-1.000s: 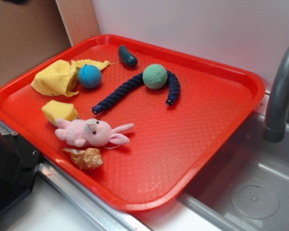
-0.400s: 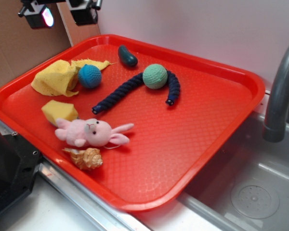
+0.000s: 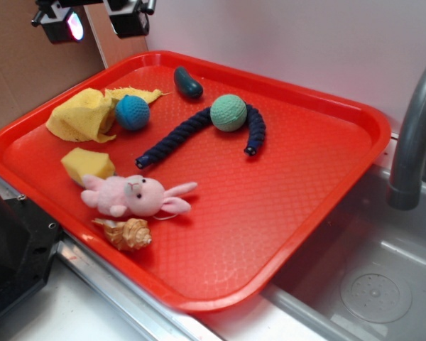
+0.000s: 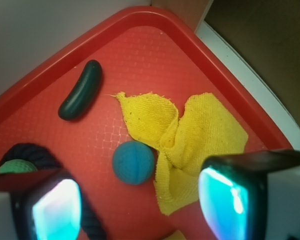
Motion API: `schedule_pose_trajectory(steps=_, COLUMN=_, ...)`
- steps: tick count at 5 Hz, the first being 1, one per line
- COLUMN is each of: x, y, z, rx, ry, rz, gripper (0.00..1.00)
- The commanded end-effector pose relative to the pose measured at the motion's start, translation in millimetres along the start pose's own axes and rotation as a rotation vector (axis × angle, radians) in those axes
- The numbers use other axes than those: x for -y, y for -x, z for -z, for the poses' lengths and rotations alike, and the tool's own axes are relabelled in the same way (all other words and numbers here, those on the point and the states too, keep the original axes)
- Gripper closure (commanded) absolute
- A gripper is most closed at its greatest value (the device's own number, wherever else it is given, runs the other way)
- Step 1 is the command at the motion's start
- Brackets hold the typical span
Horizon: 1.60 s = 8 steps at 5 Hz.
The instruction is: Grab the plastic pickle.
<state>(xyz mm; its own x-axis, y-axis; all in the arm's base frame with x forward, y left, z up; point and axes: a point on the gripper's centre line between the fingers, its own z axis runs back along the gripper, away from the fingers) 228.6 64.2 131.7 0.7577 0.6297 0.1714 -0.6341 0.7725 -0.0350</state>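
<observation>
The plastic pickle point(image 3: 187, 82) point(image 4: 81, 90), a glossy dark green oblong, lies near the far rim of the red tray point(image 3: 305, 206), close to the back corner. My gripper point(image 3: 97, 19) point(image 4: 142, 200) hangs high above the tray's far left corner, open, with nothing between its fingers. In the wrist view the pickle sits up and to the left of the gap between the fingers, well apart from them.
A blue ball point(image 3: 132, 112) point(image 4: 133, 162) and a yellow cloth point(image 3: 82, 114) point(image 4: 190, 145) lie under the gripper. A light green ball point(image 3: 228, 112) rests on a navy rope point(image 3: 192, 131). A yellow sponge point(image 3: 87, 164), pink plush rabbit point(image 3: 135, 195) and shell point(image 3: 126, 233) lie nearer. A sink faucet point(image 3: 415, 135) stands right.
The gripper has come into the exterior view at the top left and shifted slightly right. Nothing on the tray has moved.
</observation>
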Motion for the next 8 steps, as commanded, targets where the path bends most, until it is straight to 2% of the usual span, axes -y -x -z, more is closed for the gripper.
schedule_pose_trajectory(steps=1, x=39.4, y=-48.0, z=41.1, rx=0.073, ry=0.038, rz=-0.064, gripper=0.00)
schedule_pose_trajectory(steps=2, x=52.1, y=-51.4, z=52.4, rx=0.087, ry=0.047, rz=-0.068, gripper=0.00)
schedule_pose_trajectory(steps=3, x=52.4, y=-47.4, z=59.6, rx=0.115, ry=0.034, rz=-0.095, gripper=0.00)
schedule_pose_trajectory(steps=4, x=53.8, y=-51.6, z=74.5, rx=0.112, ry=0.021, rz=-0.115, gripper=0.00)
schedule_pose_trajectory(steps=7, x=53.3, y=-62.9, z=101.3, rx=0.056, ry=-0.029, rz=-0.128, gripper=0.00)
schedule_pose_trajectory(steps=8, x=45.5, y=-62.1, z=110.9, rx=0.005, ry=-0.037, rz=-0.133, gripper=0.00)
